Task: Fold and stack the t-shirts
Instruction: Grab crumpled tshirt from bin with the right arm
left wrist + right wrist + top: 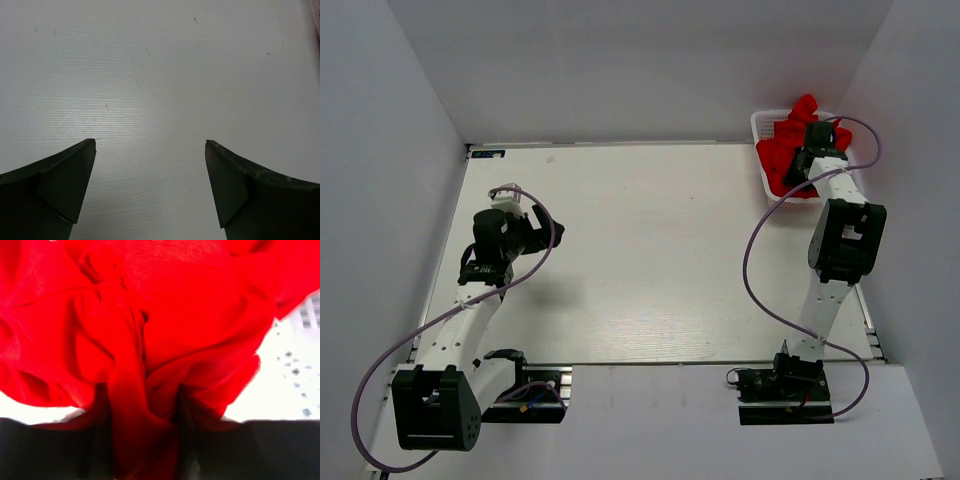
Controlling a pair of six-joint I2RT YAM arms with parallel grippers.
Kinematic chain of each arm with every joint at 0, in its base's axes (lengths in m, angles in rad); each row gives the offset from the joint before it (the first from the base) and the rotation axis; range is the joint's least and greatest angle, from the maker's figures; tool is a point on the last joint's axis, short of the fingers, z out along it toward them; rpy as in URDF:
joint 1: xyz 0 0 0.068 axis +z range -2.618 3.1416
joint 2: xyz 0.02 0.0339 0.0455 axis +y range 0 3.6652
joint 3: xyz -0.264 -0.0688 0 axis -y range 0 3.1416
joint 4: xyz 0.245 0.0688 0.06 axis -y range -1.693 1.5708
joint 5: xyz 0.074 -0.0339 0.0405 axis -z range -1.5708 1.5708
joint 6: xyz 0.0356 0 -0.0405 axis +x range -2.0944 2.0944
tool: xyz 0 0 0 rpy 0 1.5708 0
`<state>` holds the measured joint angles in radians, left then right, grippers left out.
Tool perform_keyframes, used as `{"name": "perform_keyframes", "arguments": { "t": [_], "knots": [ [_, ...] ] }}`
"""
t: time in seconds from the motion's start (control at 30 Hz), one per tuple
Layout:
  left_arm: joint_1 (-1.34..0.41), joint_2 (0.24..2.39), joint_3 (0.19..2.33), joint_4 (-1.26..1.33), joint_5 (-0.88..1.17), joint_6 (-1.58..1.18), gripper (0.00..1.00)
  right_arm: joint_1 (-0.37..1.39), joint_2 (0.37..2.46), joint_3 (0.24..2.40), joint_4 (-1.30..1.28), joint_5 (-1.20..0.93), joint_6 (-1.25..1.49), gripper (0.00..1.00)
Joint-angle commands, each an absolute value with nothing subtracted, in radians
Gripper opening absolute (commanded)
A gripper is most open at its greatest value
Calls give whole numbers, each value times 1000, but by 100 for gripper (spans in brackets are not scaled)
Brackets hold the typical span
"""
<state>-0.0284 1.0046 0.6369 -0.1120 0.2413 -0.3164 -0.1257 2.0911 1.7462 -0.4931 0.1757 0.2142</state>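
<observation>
Several crumpled red t-shirts [780,155] fill the white mesh basket [757,124] at the table's far right corner. My right gripper [810,148] is down in the basket. In the right wrist view the red cloth [150,315] fills the frame, and a bunched fold of it runs down between the dark fingers of the right gripper [142,410], which look closed on it. My left gripper [510,200] hovers over the left side of the table. In the left wrist view the left gripper [150,145] is wide open and empty over the white table [160,75].
The basket's white mesh wall [300,365] shows to the right of the cloth. Grey walls enclose the table at the left, back and right. The right arm's purple cable [755,250] loops over the table's right side.
</observation>
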Motion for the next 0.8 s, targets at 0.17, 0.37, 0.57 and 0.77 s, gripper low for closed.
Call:
{"name": "perform_keyframes", "arguments": {
  "t": [0.17,0.37,0.57,0.77],
  "knots": [
    [-32,977,673,-120,225,-324,100,-146,1930,1778,-414,109,207,0],
    [-32,986,726,-155,225,-324,100,-138,1801,1945,-544,-39,126,0],
    [-32,986,741,-160,261,-354,100,-60,1680,2029,-615,-271,21,0],
    [-32,966,781,-222,247,-354,100,101,1640,2097,-594,-393,6,0]
  ]
}}
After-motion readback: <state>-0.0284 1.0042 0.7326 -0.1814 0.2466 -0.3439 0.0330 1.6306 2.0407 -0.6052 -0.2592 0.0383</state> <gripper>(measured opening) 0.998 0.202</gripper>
